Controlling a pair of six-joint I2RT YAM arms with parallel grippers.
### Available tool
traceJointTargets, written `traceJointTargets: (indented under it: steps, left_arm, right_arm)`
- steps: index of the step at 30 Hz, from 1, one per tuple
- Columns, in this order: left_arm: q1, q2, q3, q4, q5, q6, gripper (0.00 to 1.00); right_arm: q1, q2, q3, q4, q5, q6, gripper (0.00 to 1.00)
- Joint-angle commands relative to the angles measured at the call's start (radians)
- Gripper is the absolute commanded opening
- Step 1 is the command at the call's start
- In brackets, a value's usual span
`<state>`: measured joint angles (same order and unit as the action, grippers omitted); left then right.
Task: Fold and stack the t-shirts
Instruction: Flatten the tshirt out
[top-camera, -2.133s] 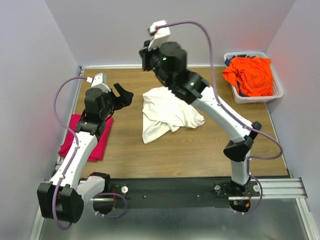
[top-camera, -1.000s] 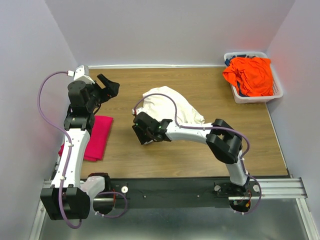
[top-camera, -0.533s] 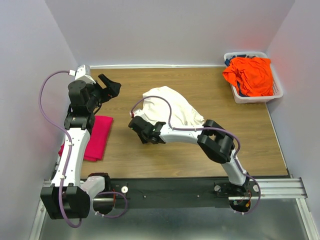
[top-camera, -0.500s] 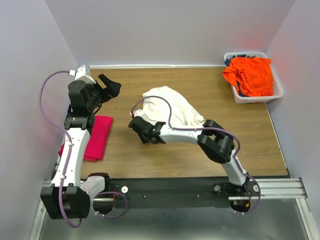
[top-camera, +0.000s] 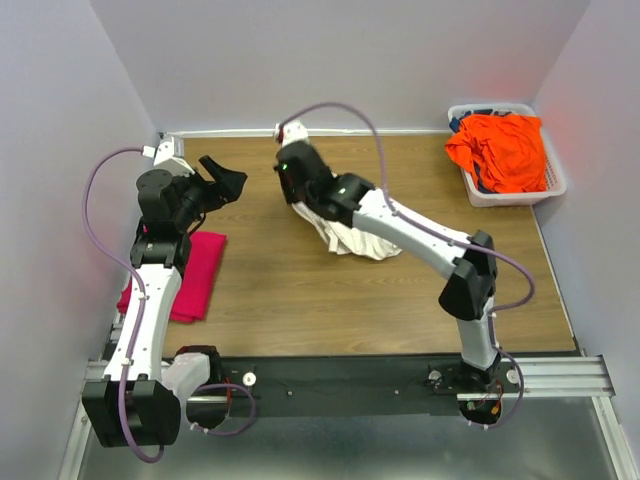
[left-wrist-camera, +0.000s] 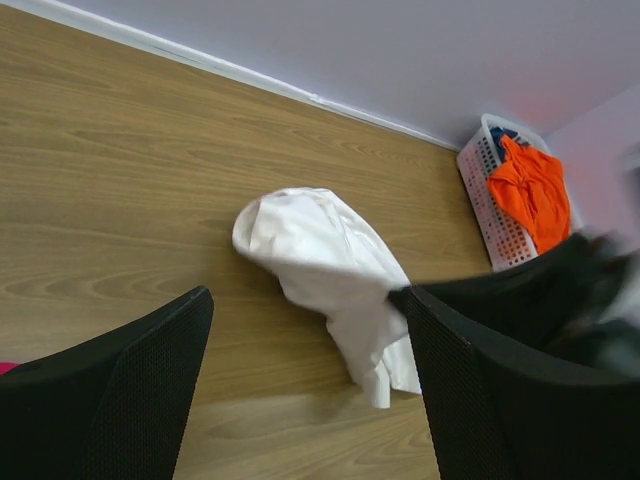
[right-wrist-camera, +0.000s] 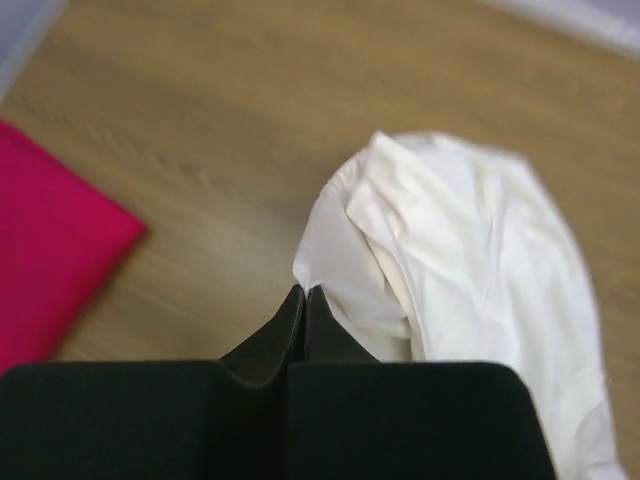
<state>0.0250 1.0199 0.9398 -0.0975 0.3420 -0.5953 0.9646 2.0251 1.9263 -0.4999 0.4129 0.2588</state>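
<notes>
A: What is being shown on the left?

B: The magenta-pink t-shirt (top-camera: 190, 275) is lying folded flat near the left edge of the table (top-camera: 290, 310). Just beyond it the left gripper (top-camera: 228, 178) is being held in the air, jaws spread wide, nothing between them.

A: And in the middle?

B: The cream-white t-shirt (top-camera: 355, 235) is being worked on, and that looks to be the step in hand. It is hanging bunched from the right gripper, with only the rest of it on the wood. The right gripper (right-wrist-camera: 304, 295) is being held at its left end with the fingers closed tight together. A bit of the hem seems to be pinched there, though the contact itself is being hidden by the tips.

A: What is being called for next?

B: Judging from this, the shirt is needing to be drawn out and spread flat before any fold is made. A second corner is probably to be taken by the free left gripper.

A: And at the right?

B: The orange t-shirt (top-camera: 500, 150) is being left crumpled in the white basket (top-camera: 553, 186) at the far right corner, well apart from the others.
</notes>
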Motion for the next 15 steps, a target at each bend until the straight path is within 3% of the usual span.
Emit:
traceJointTargets:
  steps: [1, 8, 15]
  left_arm:
    - [0.006, -0.034, -0.048, 0.051, 0.061, -0.021, 0.85]
    - [0.004, -0.053, -0.114, 0.09, 0.098, -0.044, 0.85]
    - [0.0, -0.043, -0.16, 0.093, 0.118, -0.046, 0.85]
  right_arm:
    - [0.006, -0.078, 0.215, 0.012, 0.069, -0.118, 0.0]
    - [-0.023, -0.045, 0.63, 0.043, 0.182, -0.301, 0.01]
    - [-0.066, -0.115, 0.629, 0.165, 0.245, -0.398, 0.01]
